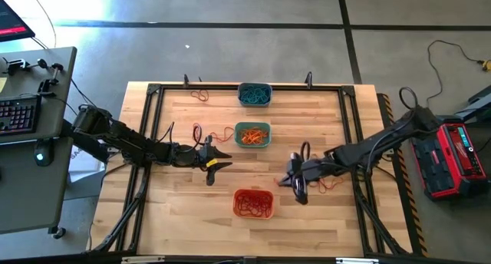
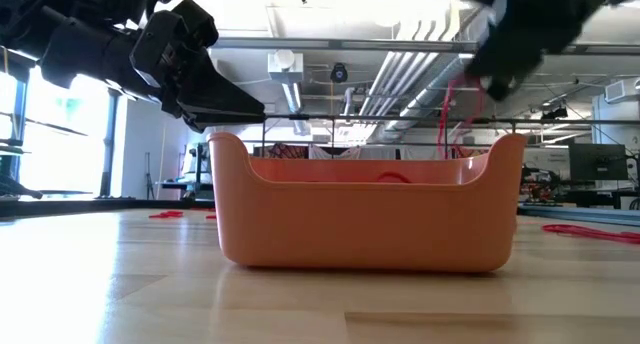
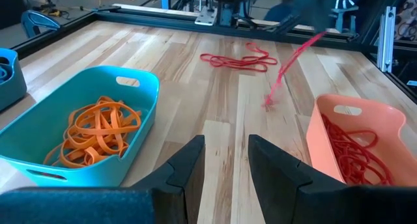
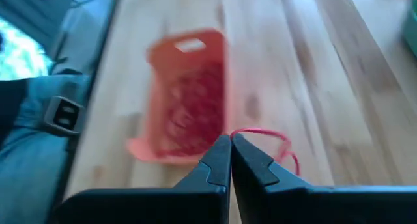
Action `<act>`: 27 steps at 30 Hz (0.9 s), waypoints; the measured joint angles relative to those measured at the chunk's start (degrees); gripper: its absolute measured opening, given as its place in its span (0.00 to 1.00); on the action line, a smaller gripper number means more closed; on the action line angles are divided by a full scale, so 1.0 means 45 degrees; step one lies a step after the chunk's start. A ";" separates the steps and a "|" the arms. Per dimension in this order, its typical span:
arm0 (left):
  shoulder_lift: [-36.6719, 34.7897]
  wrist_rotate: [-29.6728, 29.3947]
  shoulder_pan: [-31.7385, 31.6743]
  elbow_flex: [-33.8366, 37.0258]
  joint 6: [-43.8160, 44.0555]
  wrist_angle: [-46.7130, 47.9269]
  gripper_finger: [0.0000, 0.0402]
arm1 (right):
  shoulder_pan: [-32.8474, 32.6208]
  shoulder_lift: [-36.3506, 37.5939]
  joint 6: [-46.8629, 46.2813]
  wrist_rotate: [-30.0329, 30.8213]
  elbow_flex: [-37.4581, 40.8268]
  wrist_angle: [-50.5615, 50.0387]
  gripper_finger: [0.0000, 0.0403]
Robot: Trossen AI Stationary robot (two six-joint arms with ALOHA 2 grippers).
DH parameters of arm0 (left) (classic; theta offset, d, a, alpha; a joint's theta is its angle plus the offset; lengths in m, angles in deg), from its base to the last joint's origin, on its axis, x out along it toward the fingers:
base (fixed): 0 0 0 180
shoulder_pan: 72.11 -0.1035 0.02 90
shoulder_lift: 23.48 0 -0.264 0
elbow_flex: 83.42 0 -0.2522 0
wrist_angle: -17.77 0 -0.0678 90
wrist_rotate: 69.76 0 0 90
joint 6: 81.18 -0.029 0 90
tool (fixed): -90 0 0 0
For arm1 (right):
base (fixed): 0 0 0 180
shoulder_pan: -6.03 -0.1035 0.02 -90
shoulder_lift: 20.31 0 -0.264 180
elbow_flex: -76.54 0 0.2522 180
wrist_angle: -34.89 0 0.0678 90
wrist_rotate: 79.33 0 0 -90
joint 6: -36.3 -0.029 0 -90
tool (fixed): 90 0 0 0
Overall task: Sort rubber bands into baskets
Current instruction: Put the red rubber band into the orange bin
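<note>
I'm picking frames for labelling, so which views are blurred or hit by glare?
Right wrist view: the orange basket and table are motion-smeared. Low view: the arm at upper right is blurred, with bright windows at left. High view: glare on the floor at upper left. Left wrist view: mostly sharp.

Grey concrete floor (image 1: 230, 41), grey desk (image 1: 34, 141) with keyboard (image 1: 17, 114), ceiling ducts (image 2: 400, 69), bright windows (image 2: 60, 134)

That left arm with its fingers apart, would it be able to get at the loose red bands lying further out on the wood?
Probably yes. The left gripper is empty and open, and bare table runs between the teal basket and orange basket straight to the red rubber bands. How far the arm stretches is uncertain.
</note>
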 joint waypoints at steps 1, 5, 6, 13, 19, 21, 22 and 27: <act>0.0000 0.0000 0.0000 0.0000 -0.0006 -0.0003 0.28 | -0.0151 0.0000 0.0177 0.0032 -0.0253 -0.0049 0.00; 0.0000 0.0000 0.0000 0.0000 -0.0010 0.0001 0.28 | -0.0731 0.0000 0.0845 0.0323 -0.1292 -0.0099 0.00; 0.0000 0.0002 0.0000 0.0000 -0.0010 0.0001 0.28 | -0.0851 0.0000 0.0996 0.0403 -0.1520 -0.0111 0.00; 0.0000 0.0005 0.0000 0.0000 -0.0005 -0.0004 0.28 | -0.1260 -0.0164 0.1756 0.0632 -0.2662 -0.0118 0.00; 0.0000 0.0010 0.0000 0.0000 -0.0018 -0.0092 0.28 | -0.1239 -0.1528 0.2281 0.0502 -0.3623 -0.0160 0.00; 0.0000 0.0010 0.0005 -0.0005 -0.0019 -0.0101 0.28 | -0.1234 -0.2149 0.2493 0.0394 -0.3977 -0.0157 0.00; 0.0000 0.0013 0.0004 -0.0005 -0.0019 -0.0095 0.28 | -0.1234 -0.2468 0.2611 0.0346 -0.4160 -0.0174 0.00; 0.0000 0.0038 0.0002 -0.0001 -0.0015 -0.0091 0.28 | -0.1108 -0.3931 0.2959 0.0004 -0.4963 -0.0160 0.00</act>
